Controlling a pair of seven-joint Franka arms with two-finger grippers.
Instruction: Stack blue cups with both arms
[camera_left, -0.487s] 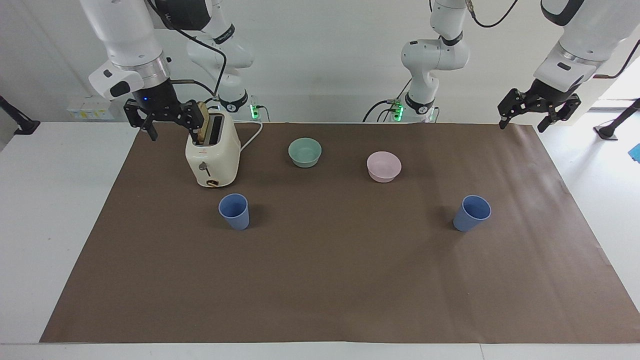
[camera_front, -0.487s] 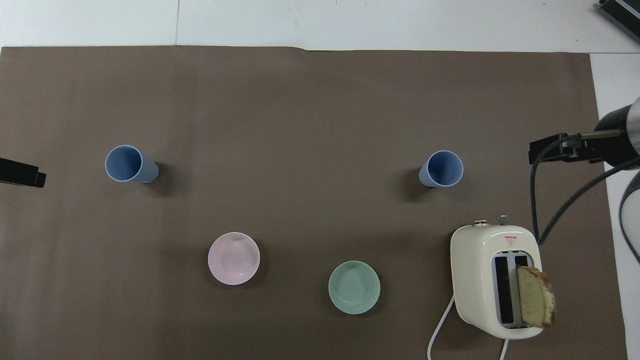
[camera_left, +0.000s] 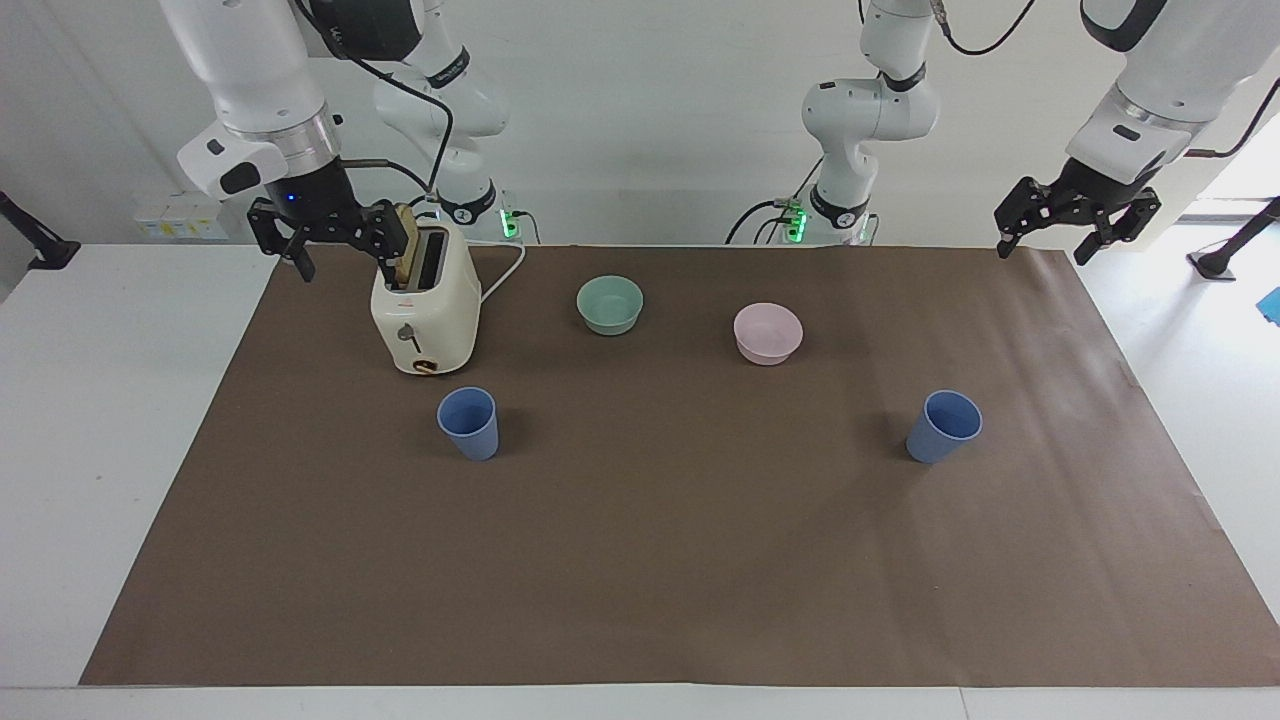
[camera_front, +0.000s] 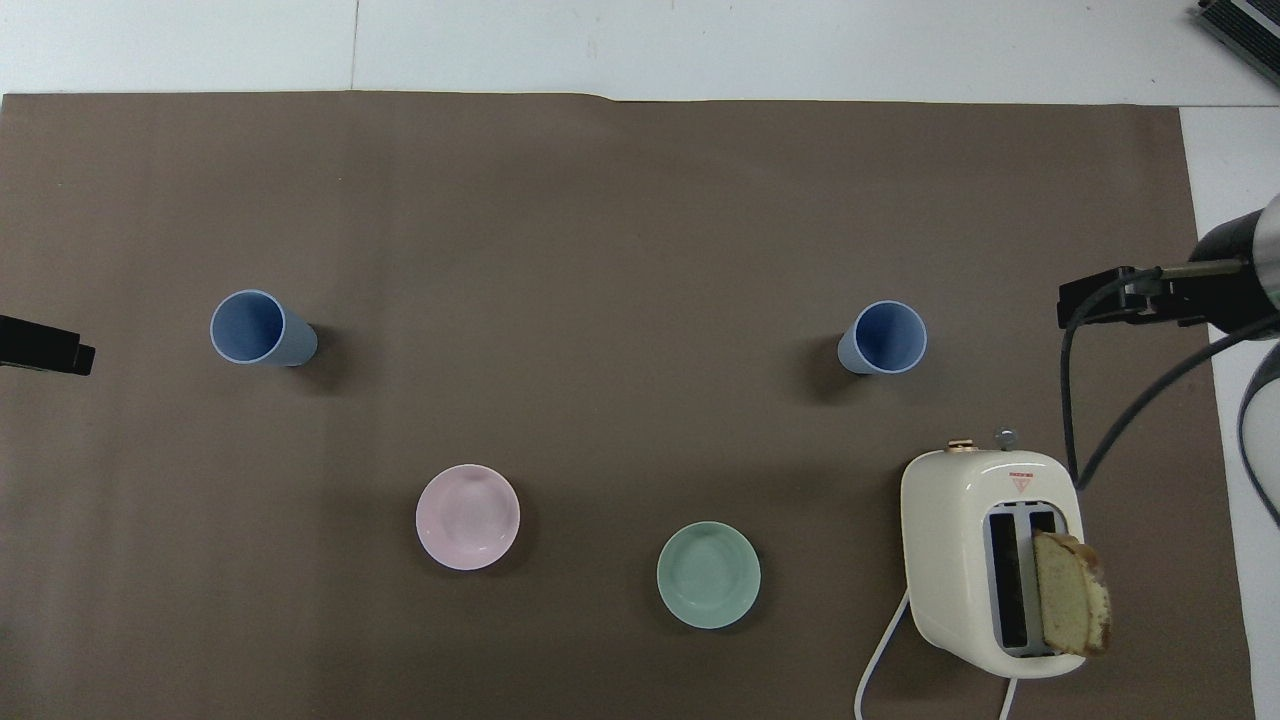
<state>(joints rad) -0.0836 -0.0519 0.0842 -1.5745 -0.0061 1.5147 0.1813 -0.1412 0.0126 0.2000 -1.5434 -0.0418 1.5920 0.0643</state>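
Two blue cups stand upright on the brown mat, far apart. One cup (camera_left: 468, 422) (camera_front: 882, 338) is toward the right arm's end, just farther from the robots than the toaster. The other cup (camera_left: 944, 426) (camera_front: 262, 328) is toward the left arm's end. My right gripper (camera_left: 340, 255) (camera_front: 1130, 295) hangs open and empty in the air beside the toaster, over the mat's edge. My left gripper (camera_left: 1043, 252) (camera_front: 45, 345) hangs open and empty over the mat's side edge at its own end. Neither gripper touches a cup.
A cream toaster (camera_left: 425, 310) (camera_front: 985, 560) with a slice of bread (camera_front: 1070, 605) sticking out stands close to the right gripper. A mint-green bowl (camera_left: 610, 304) (camera_front: 708, 574) and a pink bowl (camera_left: 767, 332) (camera_front: 467, 516) sit nearer to the robots than the cups.
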